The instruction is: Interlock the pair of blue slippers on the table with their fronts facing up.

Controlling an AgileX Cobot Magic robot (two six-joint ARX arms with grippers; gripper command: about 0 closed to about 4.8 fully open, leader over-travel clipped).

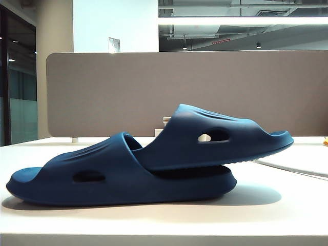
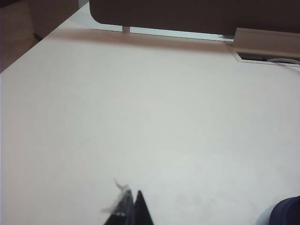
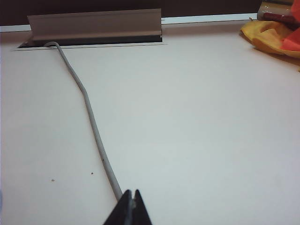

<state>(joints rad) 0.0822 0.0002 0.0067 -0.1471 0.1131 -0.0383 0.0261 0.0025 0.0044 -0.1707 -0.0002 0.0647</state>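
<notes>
Two dark blue slippers lie interlocked on the white table [image 1: 154, 223], both with straps up. The lower slipper [image 1: 97, 174] rests flat. The heel of the upper slipper [image 1: 220, 138] is tucked under the lower one's strap, and its front is raised to the right. Neither gripper shows in the exterior view. My left gripper [image 2: 132, 196] is shut and holds nothing, with a wisp of fluff on one fingertip; it hangs over bare table, and a corner of a blue slipper [image 2: 288, 211] shows beside it. My right gripper [image 3: 132, 193] is shut on nothing, just above a grey cable [image 3: 91, 117].
A grey-brown divider panel [image 1: 128, 87] stands behind the table. The cable runs into a lidded cable slot [image 3: 93, 26] at the table's back. Yellow and orange cloth [image 3: 274, 35] lies at the far back corner. The table's side edge [image 2: 18, 61] shows in the left wrist view.
</notes>
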